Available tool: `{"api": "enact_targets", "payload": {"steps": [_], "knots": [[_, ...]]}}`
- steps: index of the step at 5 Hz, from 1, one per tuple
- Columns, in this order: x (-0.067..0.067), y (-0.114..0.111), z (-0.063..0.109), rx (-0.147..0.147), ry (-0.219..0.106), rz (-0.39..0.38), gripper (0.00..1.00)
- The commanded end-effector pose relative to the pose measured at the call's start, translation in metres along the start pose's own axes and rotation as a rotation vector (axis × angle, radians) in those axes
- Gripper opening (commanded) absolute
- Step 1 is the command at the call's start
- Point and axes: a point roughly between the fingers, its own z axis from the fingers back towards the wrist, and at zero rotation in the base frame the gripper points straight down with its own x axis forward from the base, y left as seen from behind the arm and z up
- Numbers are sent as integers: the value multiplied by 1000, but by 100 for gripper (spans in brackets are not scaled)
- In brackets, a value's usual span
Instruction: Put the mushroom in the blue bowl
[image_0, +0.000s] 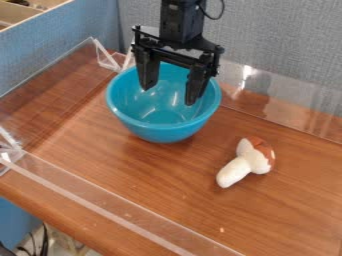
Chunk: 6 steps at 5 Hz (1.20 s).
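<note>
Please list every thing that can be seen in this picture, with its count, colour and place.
bowl: one, turquoise-blue, on the table at the centre-left, empty.
mushroom: one, cream-white stem with a reddish-brown cap, lying on its side on the table, to the right of the bowl and nearer the camera, not touching it.
table: one, brown wood, filling most of the picture.
clear barrier: transparent low walls around the edges of the table.
blue panel: one, grey-blue, behind the table at the upper left.
gripper: one, black, pointing down over the bowl, fingers open, holding nothing.
</note>
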Motion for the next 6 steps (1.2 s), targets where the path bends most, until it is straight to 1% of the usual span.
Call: {"api": "enact_targets", "payload": {"steps": [1, 2, 3, 4, 5, 6], "knots": [[3, -17, -5, -2, 1, -68, 100], [1, -40, -5, -9, 1, -92, 100], [-7, -70, -9, -9, -13, -132, 100], [-1, -109, -13, -9, -45, -217, 100], [-2, -125, -25, -13, -72, -276, 100], [2, -122, -44, -9, -76, -303, 100]]}}
